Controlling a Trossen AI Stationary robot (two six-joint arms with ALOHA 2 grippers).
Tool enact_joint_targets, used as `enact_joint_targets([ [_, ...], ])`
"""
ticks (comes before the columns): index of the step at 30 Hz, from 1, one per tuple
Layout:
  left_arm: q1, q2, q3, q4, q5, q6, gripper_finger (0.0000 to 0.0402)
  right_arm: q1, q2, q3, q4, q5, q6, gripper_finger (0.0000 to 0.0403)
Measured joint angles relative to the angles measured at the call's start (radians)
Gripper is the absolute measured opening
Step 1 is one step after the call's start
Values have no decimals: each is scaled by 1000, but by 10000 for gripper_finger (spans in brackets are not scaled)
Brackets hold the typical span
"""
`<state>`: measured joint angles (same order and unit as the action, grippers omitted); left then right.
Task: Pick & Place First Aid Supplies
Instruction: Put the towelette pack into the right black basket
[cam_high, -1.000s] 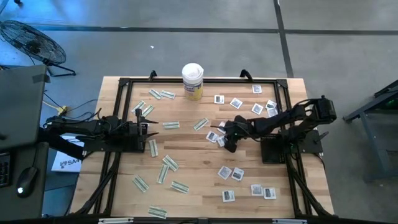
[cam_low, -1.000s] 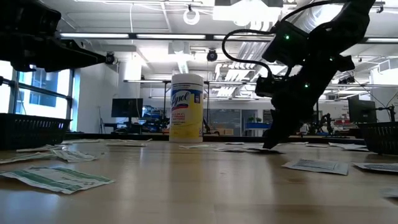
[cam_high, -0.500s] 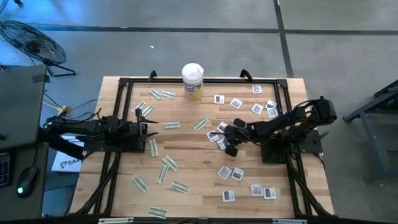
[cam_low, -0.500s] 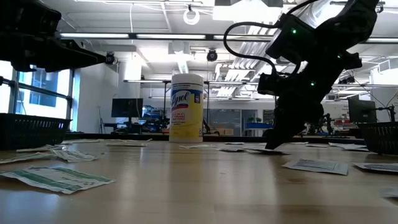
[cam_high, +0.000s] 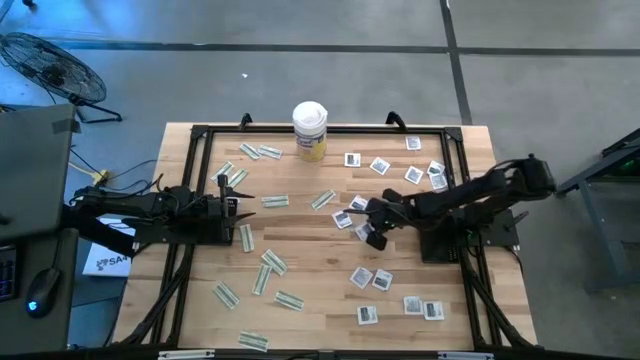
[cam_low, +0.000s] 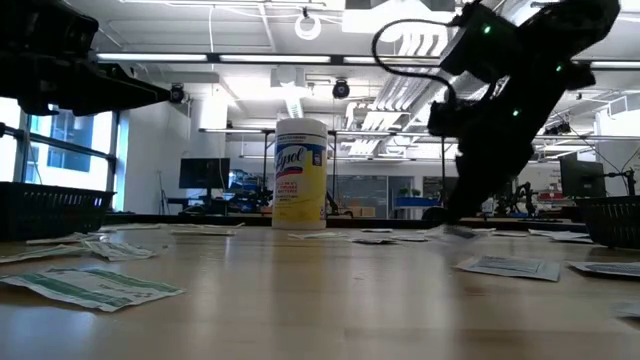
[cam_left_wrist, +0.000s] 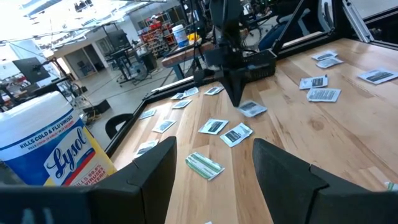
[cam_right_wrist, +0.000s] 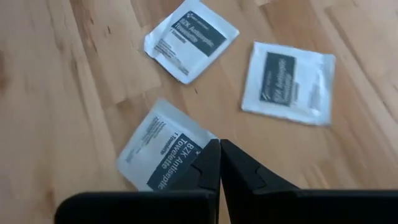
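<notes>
Two arms: right arm reaches from its base toward the table middle; left arm waits above the table, pointing across toward its middle.
Table: wooden table (cam_high: 320, 255) with a black frame along its edges, strewn with first aid supplies.
Lysol canister: stands at the far edge, white lid, yellow label; not one of the supplies.
Green-white strips: narrow oblong packets scattered to the canister's left-arm side and nearer the front, one strip (cam_high: 323, 199) a little way in front of the canister.
White squares: small packets with dark centre marks spread to the canister's right-arm side and toward the front edge.
Right gripper: right gripper (cam_high: 374, 231) is just above the wood, in front of the canister and to its right-arm side; its fingertips are pressed together on a corner of a BZK antiseptic packet (cam_right_wrist: 163, 155).
Left gripper: left gripper (cam_left_wrist: 211, 168) has its fingers spread apart, holding nothing.
Step in hand: by my judgement the pick; the pinch is made, the packet is coming up off the wood.
Next move: likely finishing the lift, keeping the thin corner from slipping, then carrying it to the black basket by the right arm's base.
In the way: two neighbouring white squares (cam_right_wrist: 287, 76) lie near but apart from the pinched one; nothing overlaps it.
</notes>
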<state>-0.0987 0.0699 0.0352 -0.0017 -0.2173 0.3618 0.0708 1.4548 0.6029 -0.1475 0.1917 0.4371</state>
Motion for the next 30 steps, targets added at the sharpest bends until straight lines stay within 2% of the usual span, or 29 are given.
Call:
enact_joint_targets([
  [10,0,0,0,0,-2,0,206,39,-341,0,-383,10,122,0],
  [18,0,0,0,0,-2,0,206,43,-591,3,-719,-15,294,0],
  [23,0,0,0,0,-2,0,206,43,-647,82,-901,-34,374,0],
  [30,0,0,0,0,-1,0,206,43,-615,198,-1173,-45,453,0],
])
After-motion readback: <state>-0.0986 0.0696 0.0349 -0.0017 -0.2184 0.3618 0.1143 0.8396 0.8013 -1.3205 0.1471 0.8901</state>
